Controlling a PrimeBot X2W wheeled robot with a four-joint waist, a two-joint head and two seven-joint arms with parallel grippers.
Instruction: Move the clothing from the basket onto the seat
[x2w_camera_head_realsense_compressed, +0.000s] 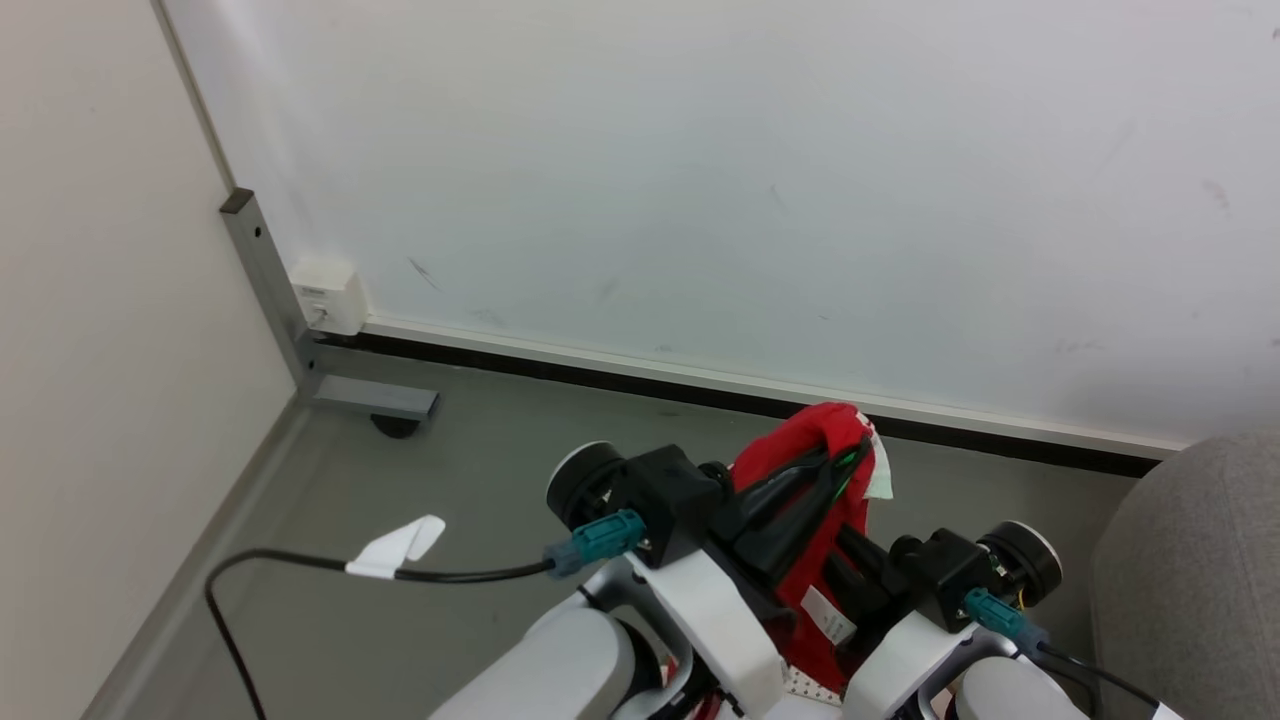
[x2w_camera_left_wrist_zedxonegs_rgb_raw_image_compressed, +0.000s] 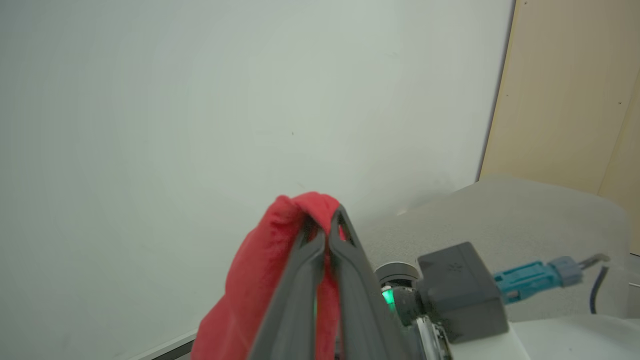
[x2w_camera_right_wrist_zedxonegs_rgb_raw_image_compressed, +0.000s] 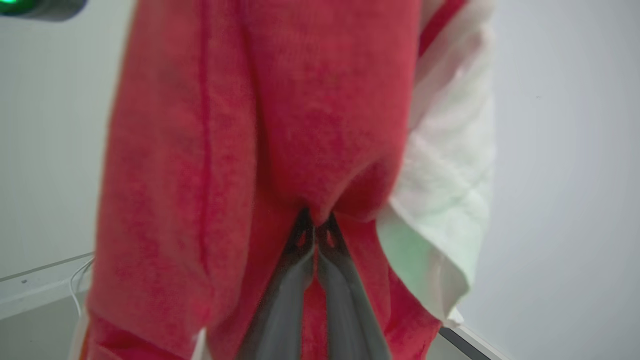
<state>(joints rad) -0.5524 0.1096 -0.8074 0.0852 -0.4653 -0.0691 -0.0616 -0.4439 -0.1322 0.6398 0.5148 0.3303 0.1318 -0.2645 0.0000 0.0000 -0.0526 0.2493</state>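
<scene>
The red clothing (x2w_camera_head_realsense_compressed: 800, 432) hangs bunched between my two arms, above the grey floor. My left gripper (x2w_camera_head_realsense_compressed: 843, 463) is shut on its top fold; in the left wrist view the fingertips (x2w_camera_left_wrist_zedxonegs_rgb_raw_image_compressed: 325, 222) pinch the red cloth (x2w_camera_left_wrist_zedxonegs_rgb_raw_image_compressed: 260, 270). My right gripper (x2w_camera_right_wrist_zedxonegs_rgb_raw_image_compressed: 315, 224) is shut on a lower fold of the same red garment (x2w_camera_right_wrist_zedxonegs_rgb_raw_image_compressed: 300, 125), whose white trim (x2w_camera_right_wrist_zedxonegs_rgb_raw_image_compressed: 450, 175) hangs at the right. The light grey seat (x2w_camera_head_realsense_compressed: 1190, 570) rises at the right edge, also seen behind the left wrist (x2w_camera_left_wrist_zedxonegs_rgb_raw_image_compressed: 500, 215). A sliver of white perforated basket (x2w_camera_head_realsense_compressed: 805, 686) shows between my forearms.
A pale wall panel (x2w_camera_head_realsense_compressed: 750, 180) with a dark baseboard stands close ahead. At the left are a grey metal post with a foot (x2w_camera_head_realsense_compressed: 370, 400) and a white box (x2w_camera_head_realsense_compressed: 325, 295). A black cable with a white tag (x2w_camera_head_realsense_compressed: 400, 545) loops over the floor at left.
</scene>
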